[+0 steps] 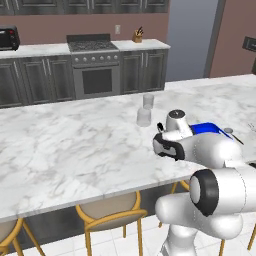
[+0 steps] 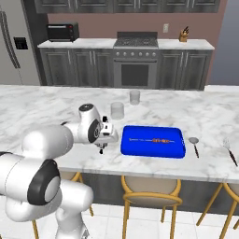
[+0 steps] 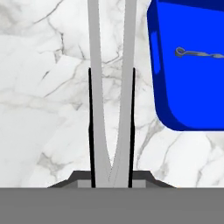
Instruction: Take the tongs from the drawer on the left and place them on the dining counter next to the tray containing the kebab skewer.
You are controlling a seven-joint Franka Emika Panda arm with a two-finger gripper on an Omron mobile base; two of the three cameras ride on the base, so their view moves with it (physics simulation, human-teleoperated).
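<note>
My gripper [image 3: 111, 131] is shut on the tongs [image 3: 97, 100]. Their two silver arms run from between my dark fingertips [image 3: 90, 131] up the hand view, over the dining counter [image 3: 43, 87]. Just to the right of them there lies the blue tray [image 3: 183, 100] with the kebab skewer [image 3: 199, 54] in it. From the right base, the gripper [image 2: 103, 140] hangs low over the counter [image 2: 42, 107], close to the left end of the tray [image 2: 140, 147], which holds the skewer [image 2: 153, 140]. The left base view has the hand [image 1: 164, 142] in front of the tray [image 1: 205, 127]. The drawer is out of view.
Two clear glasses [image 2: 117, 110] [image 2: 135, 97] stand behind the gripper. A ladle [image 2: 194, 144] and a fork [image 2: 231, 150] lie right of the tray. Stools [image 2: 151, 189] are tucked under the counter's near edge. A stove [image 2: 135, 65] and cabinets line the far wall.
</note>
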